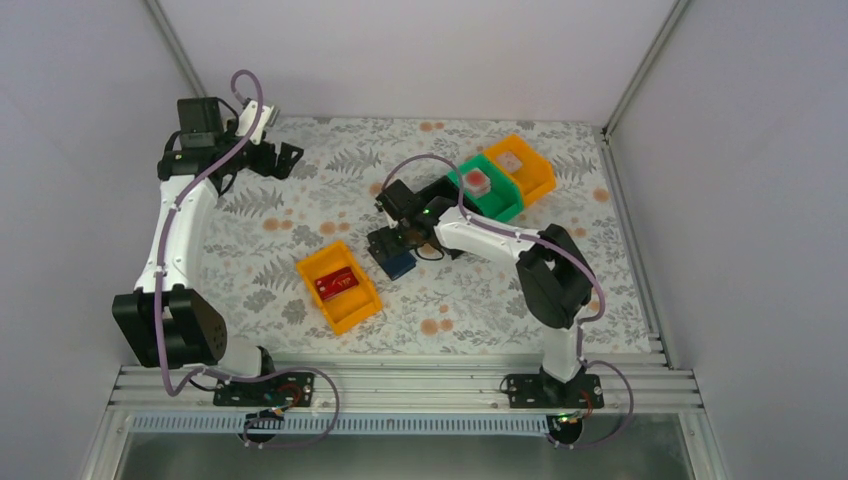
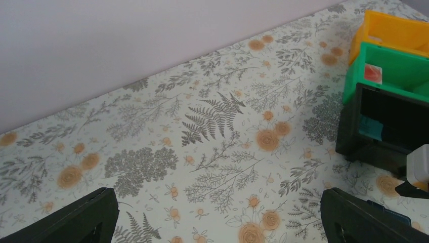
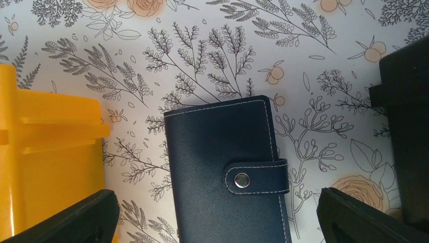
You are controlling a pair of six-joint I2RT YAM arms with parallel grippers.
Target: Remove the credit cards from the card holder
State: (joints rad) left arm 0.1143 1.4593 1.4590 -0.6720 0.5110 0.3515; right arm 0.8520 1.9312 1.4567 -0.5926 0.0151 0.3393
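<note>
The card holder (image 1: 398, 263), overhead view: where is it? — EDITOR

Mid-scene on the flowered desk (image 1: 250, 245), directly beneath the right jaws, which hang spread above it and grasp nothing. The left arm (image 1: 180, 230) reaches well away to the holder's far left. The left jaws are equally released, probably to leave the working space free. — PHOTOGRAPHER

And the containers? — EDITOR

A near orange bin (image 1: 340, 300), just left of the holder, carries a red card (image 1: 335, 284). Beyond the holder stand a green bin (image 1: 500, 205) with a reddish card (image 1: 476, 180) and a far orange bin (image 1: 540, 180) with a pale pink card (image 1: 511, 160). One bin per card colour seems the idea. — PHOTOGRAPHER

The left wrist view? — EDITOR

Two dark fingers (image 2: 76, 220) stand wide apart with only bare desk between them. The green and orange bins line up at right. Nearest the camera, a black bin (image 2: 351, 136) holds something teal (image 2: 372, 126), likely a card. — PHOTOGRAPHER

The right wrist view? — EDITOR

The holder lies flat and folded shut, its snap tab (image 3: 257, 177) fastened, between the spread fingers. The orange bin's wall is at its left and the black bin at its right. Whether any cards are inside cannot be told. By my reading, that tab must be popped before anything comes out. — PHOTOGRAPHER
</note>
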